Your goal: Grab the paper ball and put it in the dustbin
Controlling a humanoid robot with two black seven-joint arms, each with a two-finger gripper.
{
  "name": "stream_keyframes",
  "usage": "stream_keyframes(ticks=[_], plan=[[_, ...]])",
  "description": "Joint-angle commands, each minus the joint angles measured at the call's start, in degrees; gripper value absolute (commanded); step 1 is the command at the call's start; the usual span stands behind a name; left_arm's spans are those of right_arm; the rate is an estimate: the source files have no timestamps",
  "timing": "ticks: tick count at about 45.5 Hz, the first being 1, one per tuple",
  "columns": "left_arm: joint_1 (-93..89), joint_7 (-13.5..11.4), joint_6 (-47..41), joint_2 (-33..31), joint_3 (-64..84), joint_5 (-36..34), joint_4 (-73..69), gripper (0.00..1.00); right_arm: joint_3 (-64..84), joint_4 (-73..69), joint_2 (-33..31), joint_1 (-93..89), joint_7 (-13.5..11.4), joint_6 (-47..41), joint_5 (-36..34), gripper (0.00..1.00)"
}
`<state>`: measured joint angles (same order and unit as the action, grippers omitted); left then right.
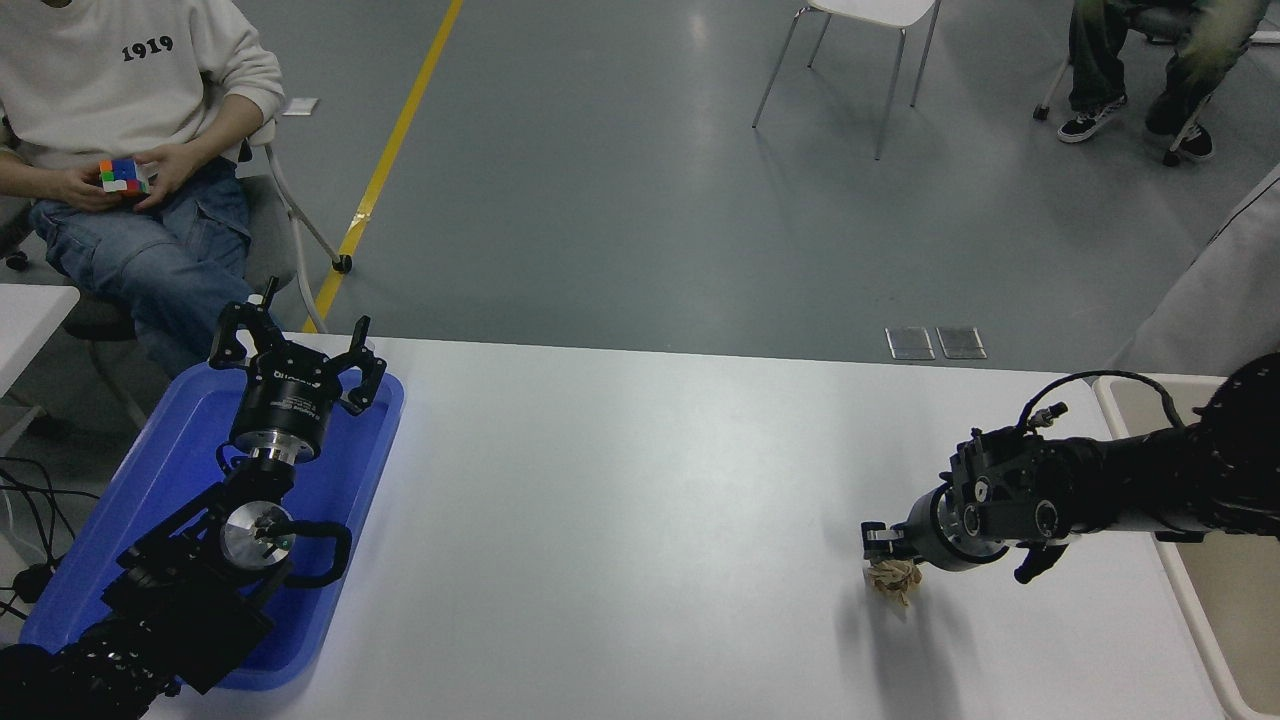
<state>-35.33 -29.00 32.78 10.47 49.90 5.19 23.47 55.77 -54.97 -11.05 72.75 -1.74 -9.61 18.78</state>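
The tan crumpled paper ball (896,581) is at the table's right front, pinched narrow at the tip of my right gripper (884,556), which is shut on it. The right arm reaches in low from the right edge and points left. The ball's shadow lies on the table just below it; I cannot tell whether the ball touches the surface. The cream dustbin (1188,612) stands at the table's right edge behind the arm, only its left rim and part of its inside showing. My left gripper (296,348) is parked open over the blue tray.
A shallow blue tray (130,500) lies at the table's left under the left arm. A seated person at the far left holds a coloured cube (124,176). A white chair (860,40) and another seated person are farther back on the floor.
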Motion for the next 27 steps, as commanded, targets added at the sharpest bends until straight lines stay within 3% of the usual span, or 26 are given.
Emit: stream_keyframes(ticks=[1, 4, 27], plan=[[0.0, 0.0, 0.0, 0.0, 0.0, 0.0, 0.0, 1.00, 0.4, -0.7, -0.3, 0.0, 0.0, -0.6, -3.3, 0.09], [0.0, 0.0, 0.0, 0.0, -0.1, 0.0, 0.0, 1.00, 0.6, -1.5, -0.7, 0.2, 0.0, -1.3, -3.5, 0.00], [0.0, 0.0, 0.0, 0.1, -0.1, 0.0, 0.1, 1.00, 1.1, -7.6, -9.2, 12.6, 0.1, -16.4, -3.7, 0.00]])
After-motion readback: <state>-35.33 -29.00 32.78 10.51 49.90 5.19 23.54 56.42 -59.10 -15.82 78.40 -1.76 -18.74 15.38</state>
